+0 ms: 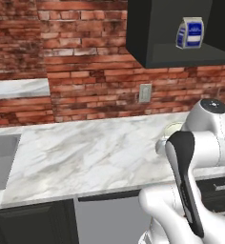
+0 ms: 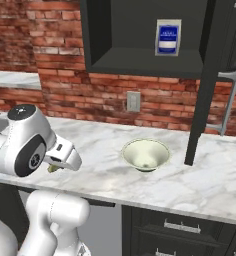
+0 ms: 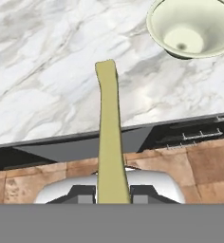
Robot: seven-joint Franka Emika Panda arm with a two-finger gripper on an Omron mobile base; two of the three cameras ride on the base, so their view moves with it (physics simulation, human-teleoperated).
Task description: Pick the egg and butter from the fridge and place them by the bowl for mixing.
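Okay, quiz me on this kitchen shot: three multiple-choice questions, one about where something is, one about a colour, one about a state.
1. Where is the bowl?
A. on the marble counter
B. in the sink
C. on the cabinet shelf

2. What colour is the stick in the gripper?
A. red
B. yellowish-olive
C. blue

3. The gripper is:
A. wide open
B. shut on the stick
C. resting in the bowl

Answers: 1 A, it sits on the marble under the dark cabinet. 2 B, the hand view shows its colour. 3 B, the stick rises from between the fingers.
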